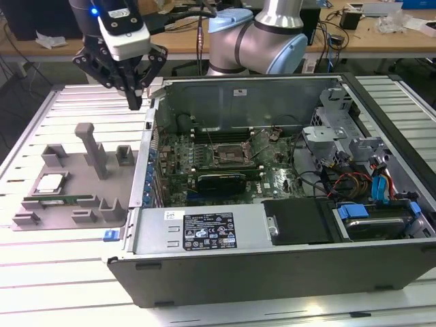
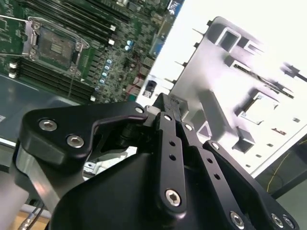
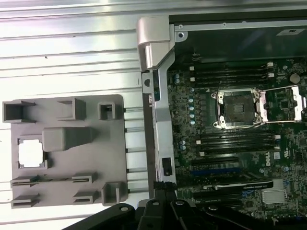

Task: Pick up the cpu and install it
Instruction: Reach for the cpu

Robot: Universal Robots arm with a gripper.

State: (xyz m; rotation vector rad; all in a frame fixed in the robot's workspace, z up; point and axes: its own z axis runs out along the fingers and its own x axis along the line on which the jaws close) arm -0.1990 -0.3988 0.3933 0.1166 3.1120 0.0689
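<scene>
Exterior view: the end effector (image 1: pixel 134 102), closed on nothing, hangs above the bench (image 1: pixel 54 272), well apart from the cpu (image 1: pixel 49 182) in its grey holder (image 1: pixel 112 185).

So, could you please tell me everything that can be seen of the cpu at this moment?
The cpu is a small flat square chip with a shiny silver top and a thin pale rim. It lies flat, top up, in a square recess of the grey holder, to the exterior view's left of the open computer case. Only the holder touches it; the gripper hangs near the case's edge, apart from it.
</scene>
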